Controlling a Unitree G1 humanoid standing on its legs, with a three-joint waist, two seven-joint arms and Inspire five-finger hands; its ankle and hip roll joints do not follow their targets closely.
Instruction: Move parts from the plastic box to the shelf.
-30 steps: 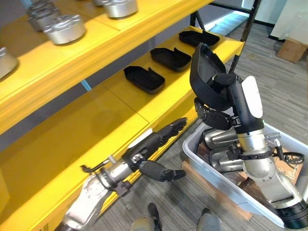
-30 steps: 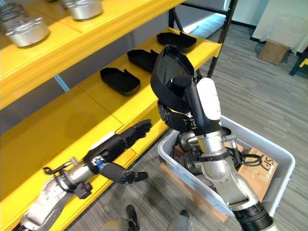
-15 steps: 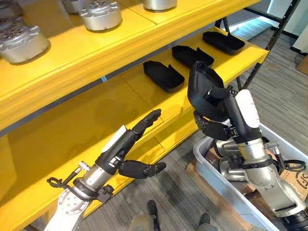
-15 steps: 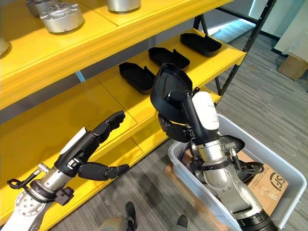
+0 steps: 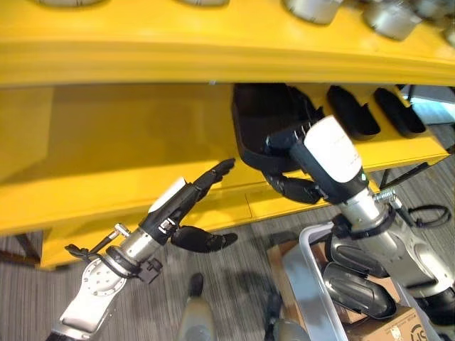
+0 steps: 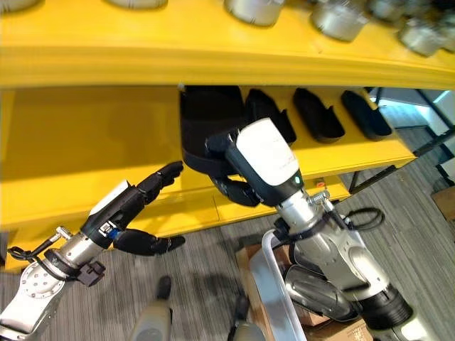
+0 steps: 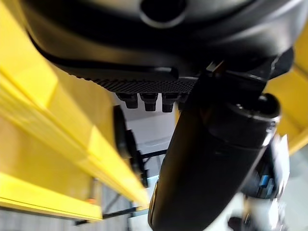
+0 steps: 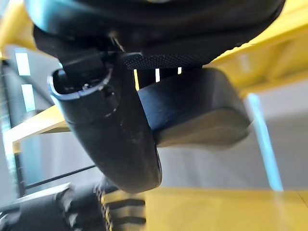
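Gripping a black moulded part (image 5: 266, 131), the right hand (image 5: 302, 167) is seen reaching into the lower level of the yellow shelf (image 5: 128, 142), its fingers (image 5: 291, 188) curled over the part's rim and its thumb set against the part's near face. The part is held tilted on edge in the opening of the shelf, above the lower board and just below the upper board's front lip; whether its lower edge touches the board cannot be told. In the right wrist view the part (image 8: 202, 113) is seen pressed between the thumb and the fingers of that hand (image 8: 110, 125).

3 more black parts (image 6: 316, 114) are laid in a row on the same lower board, further along the shelf from the held part, towards the shelf's end with the dark steel leg. Silver metal parts (image 6: 254, 10) are stood on the upper board of the shelf.

The left hand (image 5: 181, 209) is held out in front of the shelf's lower front edge, to the other side of the held part, with its fingers straight and apart, its thumb spread below them, and nothing in it.

The plastic box (image 5: 309, 284) is seen on the floor below the shelf, under the right arm, with its pale rim showing. A further dark part (image 5: 359, 295) is lying inside it.
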